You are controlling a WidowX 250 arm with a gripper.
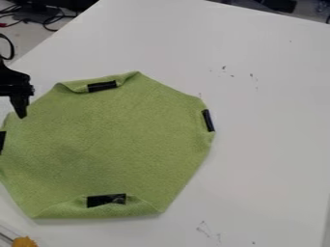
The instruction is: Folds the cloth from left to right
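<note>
While the cloth (109, 140) lies spread out, the gripper (20, 99) hangs at its upper left

Where the view's left edge cuts in, a black strip (2, 142) sits on the cloth's left side. Just above and slightly right of that strip, the gripper points down, its tip at the cloth's upper left margin; most of the cloth lies below it and to its right. Whether the gripper is wide or narrow, or touches the cloth, I cannot tell. An orange thing (24, 241) is at the bottom left corner, and dark cables (48, 19) lie beyond the table (270, 144) at upper left. Farther right, the green cloth's top and bottom edges curl inward, with an upper strip (102, 86) and a lower strip (106, 200), both black. A right strip (208, 120), also black, stands nearly upright along the cloth's right edge. Small dark marks (224, 68) dot the white table beyond.
</note>
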